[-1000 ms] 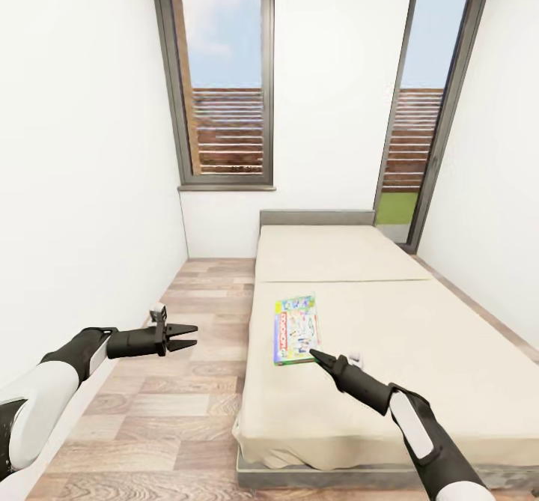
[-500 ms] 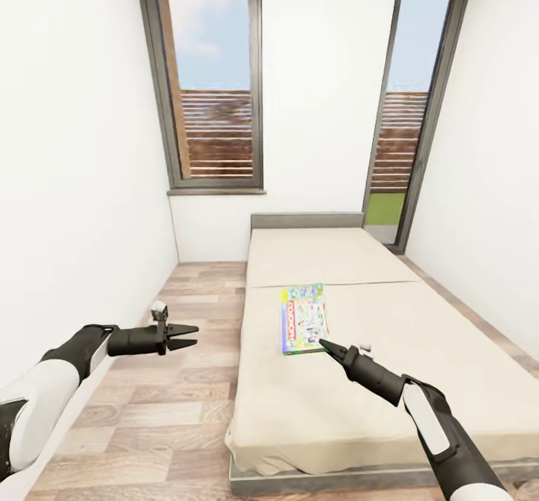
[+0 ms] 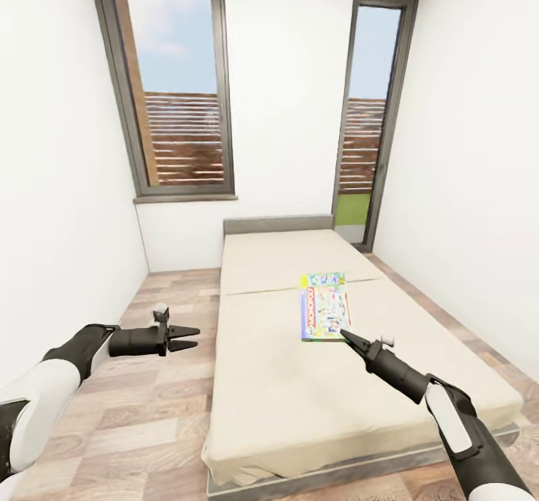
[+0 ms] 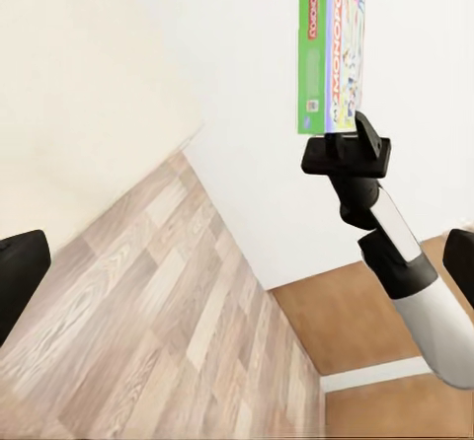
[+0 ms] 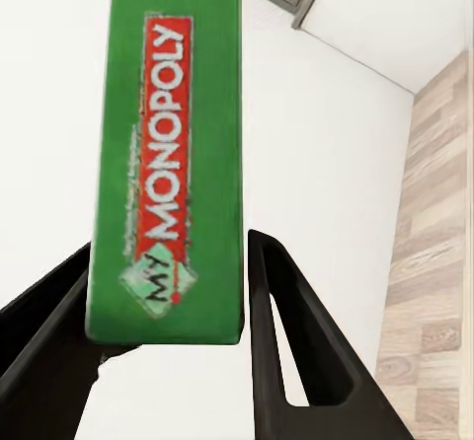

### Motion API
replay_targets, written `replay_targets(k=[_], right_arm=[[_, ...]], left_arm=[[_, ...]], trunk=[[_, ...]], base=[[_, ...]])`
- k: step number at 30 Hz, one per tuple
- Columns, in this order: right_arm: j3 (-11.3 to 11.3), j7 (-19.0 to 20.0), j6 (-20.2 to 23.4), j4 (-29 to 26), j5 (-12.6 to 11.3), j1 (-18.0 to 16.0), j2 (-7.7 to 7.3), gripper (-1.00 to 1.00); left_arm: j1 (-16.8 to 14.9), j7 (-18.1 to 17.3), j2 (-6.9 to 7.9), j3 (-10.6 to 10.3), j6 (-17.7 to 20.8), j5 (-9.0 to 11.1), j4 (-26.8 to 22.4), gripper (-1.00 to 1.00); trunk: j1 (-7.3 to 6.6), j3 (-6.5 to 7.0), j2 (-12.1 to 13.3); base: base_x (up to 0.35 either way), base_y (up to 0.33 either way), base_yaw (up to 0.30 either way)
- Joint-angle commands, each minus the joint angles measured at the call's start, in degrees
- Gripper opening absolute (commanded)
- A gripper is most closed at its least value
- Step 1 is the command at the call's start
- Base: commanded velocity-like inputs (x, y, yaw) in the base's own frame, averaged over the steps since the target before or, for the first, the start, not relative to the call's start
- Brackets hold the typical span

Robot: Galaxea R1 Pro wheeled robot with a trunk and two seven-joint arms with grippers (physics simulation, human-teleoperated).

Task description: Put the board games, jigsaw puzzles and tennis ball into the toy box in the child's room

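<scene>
Currently facing the bed (image 3: 299,396), which runs lengthwise away from the robot toward the far wall with two tall windows (image 3: 176,96). One board game (image 3: 323,306) is held up above the bed in the right gripper (green side strip reads "MY MONOPOLY" in the right wrist view).

Right gripper (image 3: 349,335) is stretched out over the bed, tip just at the game's near edge. Right wrist view: fingers (image 5: 286,322) spread, game's near end (image 5: 168,154) held between them.

Left gripper (image 3: 189,337) hangs over the wood floor (image 3: 150,404) beside the bed's left edge, well apart from the game, fingers spread, nothing between them. Left wrist view looks across at the right arm (image 4: 395,253) and the game (image 4: 331,45) beyond it.
</scene>
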Motion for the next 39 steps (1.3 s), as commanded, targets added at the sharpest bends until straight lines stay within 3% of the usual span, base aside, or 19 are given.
replay_targets(k=[1, 12, 22, 39], right_arm=[[-0.1, 0.1, 0.4, 0.0, -0.3, -0.1, 0.0, -1.0], [-0.7, 0.3, 0.3, 0.3, -0.5, -0.1, -0.1, -1.0], [-3.6, 0.4, 0.4, 0.4, -0.6, -0.1, -0.04, -1.0], [-3.9, 0.3, 0.2, 2.0, -0.7, -0.1, -0.05, -1.0]], left_arm=[[0.0, -0.3, -0.04, 0.3, 0.6, -0.6, -0.1, 1.0], [0.0, 0.3, -0.61, 0.3, 0.6, -0.7, 0.0, 1.0], [0.0, 1.8, -0.63, 0.3, 0.6, -0.7, -0.1, 1.0], [0.0, 1.9, -0.63, 0.3, 0.6, -0.7, -0.1, 1.0]], trunk=[[-0.23, 0.16, 0.4], [-2.65, 2.56, 4.8], [-4.84, 4.74, 8.8], [-8.58, 8.44, 15.6]], base=[[0.0, 0.0, -0.257], [0.0, 0.0, -0.257], [0.0, 0.0, -0.257], [0.0, 0.0, -0.257]])
